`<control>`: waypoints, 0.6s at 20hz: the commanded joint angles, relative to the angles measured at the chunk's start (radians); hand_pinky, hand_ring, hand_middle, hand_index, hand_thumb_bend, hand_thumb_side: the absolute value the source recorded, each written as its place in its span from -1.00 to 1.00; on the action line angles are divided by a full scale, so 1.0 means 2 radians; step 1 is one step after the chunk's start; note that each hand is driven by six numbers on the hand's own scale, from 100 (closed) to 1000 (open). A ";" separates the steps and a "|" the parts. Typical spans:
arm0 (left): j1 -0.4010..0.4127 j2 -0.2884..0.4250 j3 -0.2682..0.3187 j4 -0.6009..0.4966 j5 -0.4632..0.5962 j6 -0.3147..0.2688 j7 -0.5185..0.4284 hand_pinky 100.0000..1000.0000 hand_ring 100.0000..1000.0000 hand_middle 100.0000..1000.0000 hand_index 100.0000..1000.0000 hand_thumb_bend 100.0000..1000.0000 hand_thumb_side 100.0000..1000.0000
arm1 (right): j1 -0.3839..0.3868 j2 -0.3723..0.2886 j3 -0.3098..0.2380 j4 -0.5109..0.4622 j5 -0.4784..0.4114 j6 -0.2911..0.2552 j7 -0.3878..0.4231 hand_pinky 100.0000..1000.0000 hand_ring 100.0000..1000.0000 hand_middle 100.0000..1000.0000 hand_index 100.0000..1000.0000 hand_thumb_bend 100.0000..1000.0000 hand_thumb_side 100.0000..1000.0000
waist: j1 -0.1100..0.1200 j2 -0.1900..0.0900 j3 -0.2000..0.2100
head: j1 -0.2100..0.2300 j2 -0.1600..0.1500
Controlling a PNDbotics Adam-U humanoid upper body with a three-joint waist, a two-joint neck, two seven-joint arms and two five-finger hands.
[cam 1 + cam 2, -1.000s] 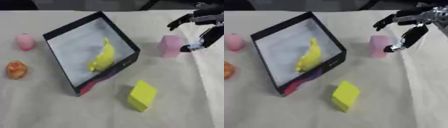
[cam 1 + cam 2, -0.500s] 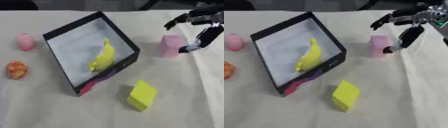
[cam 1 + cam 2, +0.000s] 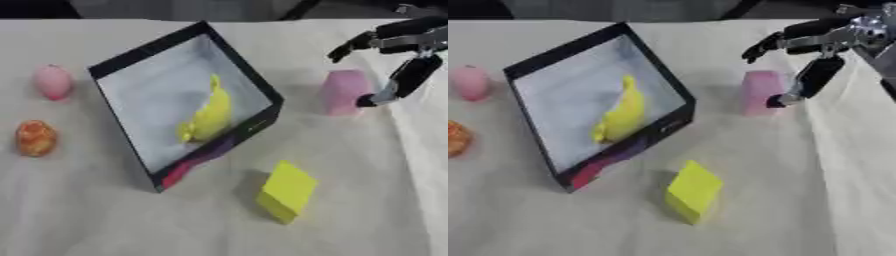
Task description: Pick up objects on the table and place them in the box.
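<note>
Fingers of the right hand (image 3: 820, 50) spread open around the pink block (image 3: 760, 93), grasping nothing; it looks light and rigid, best pinched across flat sides.

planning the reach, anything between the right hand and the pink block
Nothing: in the right eye view the open right hand sits right beside the pink block, no object between.

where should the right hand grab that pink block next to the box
Probably across its two upright side faces, coming down from above. The pink block stands upright on the cloth, clear of the box, with both sides free. The right hand hovers open at its right, thumb tip near the block's right face.
</note>
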State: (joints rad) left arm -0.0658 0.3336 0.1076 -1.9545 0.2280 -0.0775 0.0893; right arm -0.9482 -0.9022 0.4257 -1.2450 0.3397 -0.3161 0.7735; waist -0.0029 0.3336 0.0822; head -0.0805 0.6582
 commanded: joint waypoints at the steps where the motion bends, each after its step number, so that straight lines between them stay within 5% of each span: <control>1: -0.004 0.005 0.002 -0.010 -0.003 0.002 -0.001 0.74 0.91 0.97 0.97 -0.48 1.00 | -0.011 -0.005 -0.011 0.011 0.009 0.001 -0.007 1.00 0.93 0.77 1.00 -0.32 -0.39 | -0.002 0.000 0.001 | -0.002 -0.006; 12: -0.008 0.002 0.002 -0.010 -0.006 0.003 -0.001 0.74 0.90 0.96 0.97 -0.48 1.00 | 0.029 -0.022 -0.027 0.012 0.014 -0.006 -0.019 1.00 0.93 0.70 1.00 -0.32 -0.46 | -0.003 0.009 0.008 | -0.006 -0.012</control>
State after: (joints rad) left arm -0.0733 0.3249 0.1074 -1.9551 0.2191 -0.0725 0.0874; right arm -0.8785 -0.8978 0.3899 -1.2007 0.3645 -0.3286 0.7420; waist -0.0029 0.3515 0.0976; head -0.0878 0.6482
